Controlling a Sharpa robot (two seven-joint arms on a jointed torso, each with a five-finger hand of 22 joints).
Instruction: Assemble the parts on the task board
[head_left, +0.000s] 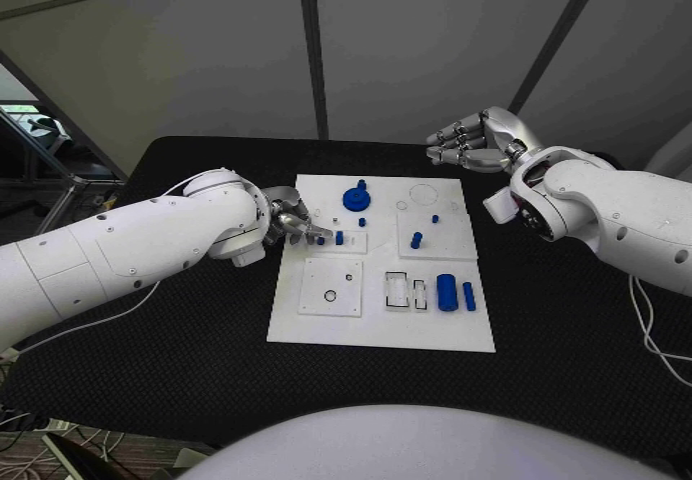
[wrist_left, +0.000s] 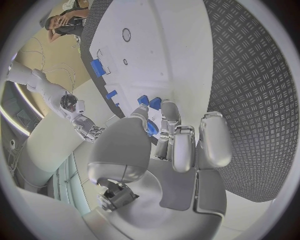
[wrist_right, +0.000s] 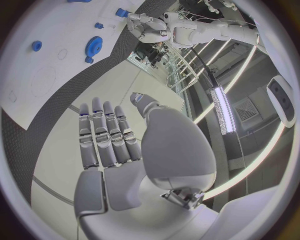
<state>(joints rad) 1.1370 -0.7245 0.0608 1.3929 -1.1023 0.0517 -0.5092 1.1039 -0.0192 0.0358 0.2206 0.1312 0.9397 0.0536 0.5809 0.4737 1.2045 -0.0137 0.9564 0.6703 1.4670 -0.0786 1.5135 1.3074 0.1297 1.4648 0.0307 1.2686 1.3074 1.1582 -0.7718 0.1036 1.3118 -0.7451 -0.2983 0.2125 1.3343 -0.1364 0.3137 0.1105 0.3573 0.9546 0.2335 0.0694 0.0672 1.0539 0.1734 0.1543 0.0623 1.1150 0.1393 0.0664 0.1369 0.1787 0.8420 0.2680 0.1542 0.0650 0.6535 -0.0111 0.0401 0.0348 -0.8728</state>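
Note:
The white task board (head_left: 378, 330) lies in the middle of the black table. My left hand (head_left: 293, 224) is at the board's left edge and holds nothing; the left wrist view shows a small blue part (wrist_left: 152, 128) beyond thumb and finger. A short blue peg (head_left: 339, 238) stands just beside it. A blue gear (head_left: 356, 197) sits near the board's far edge. Two blue cylinders (head_left: 449, 292) lie at the board's right side. My right hand (head_left: 473, 140) hovers off the board's far right corner, holding nothing, fingers straight and thumb apart (wrist_right: 115, 145).
Small blue pegs (head_left: 415, 240) stand near the board's middle. White inset plates (head_left: 332, 287) and narrow slots (head_left: 397, 290) take up its near half. Bare black table (head_left: 188, 340) surrounds the board on all sides.

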